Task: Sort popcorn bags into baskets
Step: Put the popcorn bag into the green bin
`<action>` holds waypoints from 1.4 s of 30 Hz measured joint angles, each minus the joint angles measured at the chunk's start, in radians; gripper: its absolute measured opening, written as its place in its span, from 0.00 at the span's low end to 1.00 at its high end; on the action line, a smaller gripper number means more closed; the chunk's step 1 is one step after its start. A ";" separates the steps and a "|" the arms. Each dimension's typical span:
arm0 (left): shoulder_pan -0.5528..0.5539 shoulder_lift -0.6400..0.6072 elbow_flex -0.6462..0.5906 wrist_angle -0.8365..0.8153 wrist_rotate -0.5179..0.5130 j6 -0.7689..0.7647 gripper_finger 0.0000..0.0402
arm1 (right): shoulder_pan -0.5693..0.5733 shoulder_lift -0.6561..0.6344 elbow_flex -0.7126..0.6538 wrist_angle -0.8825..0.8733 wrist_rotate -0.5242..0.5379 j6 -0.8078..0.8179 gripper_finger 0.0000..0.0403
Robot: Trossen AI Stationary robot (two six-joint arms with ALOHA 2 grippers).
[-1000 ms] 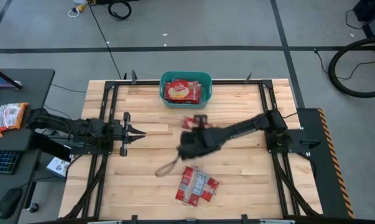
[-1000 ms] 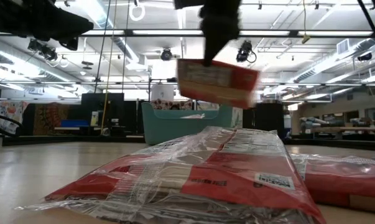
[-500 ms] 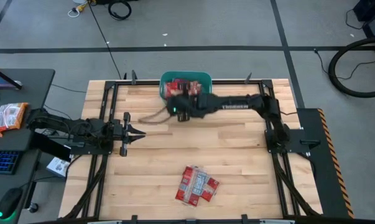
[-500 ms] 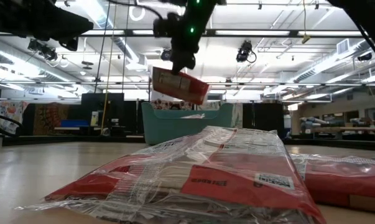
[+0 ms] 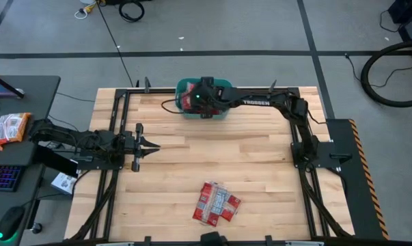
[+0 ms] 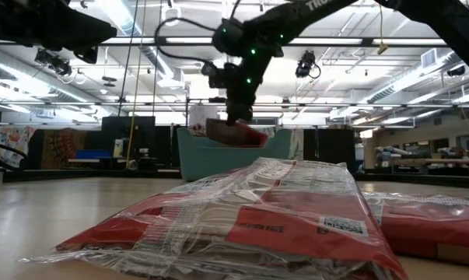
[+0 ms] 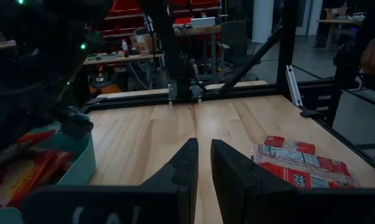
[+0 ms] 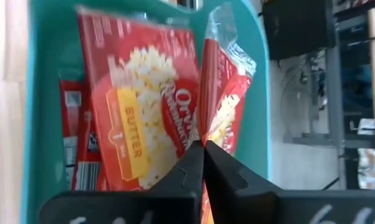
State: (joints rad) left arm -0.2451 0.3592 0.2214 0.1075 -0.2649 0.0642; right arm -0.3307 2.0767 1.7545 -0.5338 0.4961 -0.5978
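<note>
The teal basket (image 5: 184,84) stands at the table's far edge and holds red popcorn bags, among them a larger one with a yellow popcorn picture (image 8: 134,106). My right gripper (image 5: 204,104) hangs over the basket (image 6: 194,159), shut on another red popcorn bag (image 6: 236,132). A pile of red bags (image 5: 216,203) lies flat near the table's near edge and fills the foreground of the low view (image 6: 257,218). My left gripper (image 5: 156,145) waits at the table's left, its fingers a narrow gap apart (image 7: 203,155), touching nothing. My right gripper (image 8: 204,144) pinches the red bag by one edge (image 8: 207,127) between its two fingers, coming from above and pointing down. The bag hangs below the fingers, tilted, at the height of the basket's rim (image 8: 44,93). Whether it touches the bags inside cannot be told.
Black rails frame the table's left, right and far sides. A side desk to the left carries orange-white packets (image 5: 7,128) and a keyboard. Bare wood lies between the basket and the pile of bags (image 7: 302,165).
My right gripper has carried the red bag from above the table's middle toward the far edge, and now stands over the basket. It has come down, and the bag has gone from hanging high to rim height. The pile near the near edge has not moved.
</note>
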 joint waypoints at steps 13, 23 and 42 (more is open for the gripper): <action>0.000 0.000 0.000 0.000 0.000 0.001 0.12 | 0.020 0.001 -0.032 0.060 -0.094 0.020 0.14; 0.000 0.000 0.000 -0.007 0.000 0.008 0.12 | 0.131 -0.022 0.077 -0.082 -0.008 0.152 0.29; 0.000 0.000 0.000 -0.016 0.000 0.000 0.12 | 0.541 -0.018 0.056 -0.256 -0.354 0.767 0.34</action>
State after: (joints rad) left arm -0.2452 0.3595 0.2218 0.0914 -0.2649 0.0638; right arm 0.2103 2.0590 1.8103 -0.7893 0.1419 0.1692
